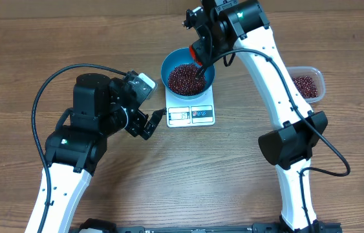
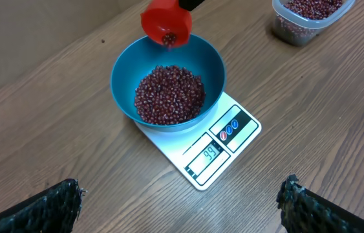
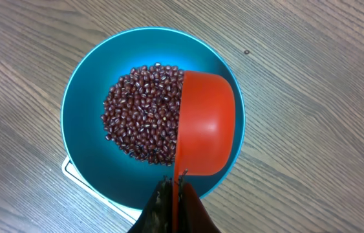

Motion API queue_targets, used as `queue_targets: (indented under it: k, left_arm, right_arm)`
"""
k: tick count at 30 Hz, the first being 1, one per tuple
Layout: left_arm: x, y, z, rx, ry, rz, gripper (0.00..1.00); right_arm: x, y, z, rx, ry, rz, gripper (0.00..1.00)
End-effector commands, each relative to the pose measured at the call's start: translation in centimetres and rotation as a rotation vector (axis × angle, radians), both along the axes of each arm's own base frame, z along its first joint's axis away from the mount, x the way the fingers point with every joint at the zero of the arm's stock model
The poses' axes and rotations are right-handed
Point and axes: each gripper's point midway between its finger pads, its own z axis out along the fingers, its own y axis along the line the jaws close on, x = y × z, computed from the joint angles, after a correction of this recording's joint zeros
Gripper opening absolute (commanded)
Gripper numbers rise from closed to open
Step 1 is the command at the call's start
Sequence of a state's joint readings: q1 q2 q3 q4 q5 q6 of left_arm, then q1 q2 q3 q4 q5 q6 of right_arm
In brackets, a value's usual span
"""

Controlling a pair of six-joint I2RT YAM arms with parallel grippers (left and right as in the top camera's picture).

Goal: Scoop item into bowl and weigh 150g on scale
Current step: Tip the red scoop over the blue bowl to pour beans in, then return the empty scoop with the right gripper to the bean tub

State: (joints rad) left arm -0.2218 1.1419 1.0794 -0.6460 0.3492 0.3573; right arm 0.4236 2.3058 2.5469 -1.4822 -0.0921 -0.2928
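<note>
The blue bowl (image 1: 166, 70) stands on the white scale (image 1: 191, 115), with a heap of dark red-brown beans (image 1: 185, 79) inside. In the left wrist view the scale's display (image 2: 212, 153) shows 99. My right gripper (image 3: 177, 181) is shut on the thin handle of a red scoop (image 3: 207, 123). The scoop is tipped on its side over the bowl's right half (image 3: 85, 129), above the beans (image 3: 143, 110); a few beans show at its mouth (image 2: 167, 24). My left gripper (image 1: 152, 125) stands open and empty just left of the scale, its fingertips (image 2: 59, 200) wide apart over bare wood.
A clear plastic tub (image 1: 306, 84) holding more beans sits at the right, beyond the right arm; it also shows at the top right of the left wrist view (image 2: 308, 16). The wooden tabletop (image 1: 188, 175) stretches in front of the scale.
</note>
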Motion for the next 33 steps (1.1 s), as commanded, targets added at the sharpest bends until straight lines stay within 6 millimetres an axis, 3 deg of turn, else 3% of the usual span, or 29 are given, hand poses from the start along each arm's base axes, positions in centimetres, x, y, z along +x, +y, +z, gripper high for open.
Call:
queue_targets:
  k: [1, 9, 13, 23, 28, 33]
  left_arm:
    - [0.0, 0.0, 0.0, -0.017, 0.01, 0.003, 0.99]
    - [0.0, 0.0, 0.0, -0.017, 0.01, 0.004, 1.0]
    - [0.0, 0.0, 0.0, -0.017, 0.01, 0.004, 0.99]
    - [0.0, 0.0, 0.0, -0.017, 0.01, 0.004, 0.99]
    - [0.0, 0.0, -0.1, -0.017, 0.011, 0.003, 1.0]
    - [0.0, 0.0, 0.0, -0.017, 0.01, 0.004, 1.0]
  right_arm:
    - [-0.1, 0.2, 2.8, 0.037, -0.065, 0.033, 0.04]
    - [-0.3, -0.3, 2.6, -0.058, -0.089, 0.036, 0.04]
    - [-0.4, 0.3, 2.7, -0.025, -0.086, 0.05, 0.04]
    - [-0.2, -0.3, 3.2, 0.006, -0.081, 0.04, 0.04]
    - [0.5, -1.5, 5.0, 0.093, -0.099, 0.021, 0.04]
    - [1.1, -3.0, 5.1, 0.105, -0.097, -0.01, 0.04]
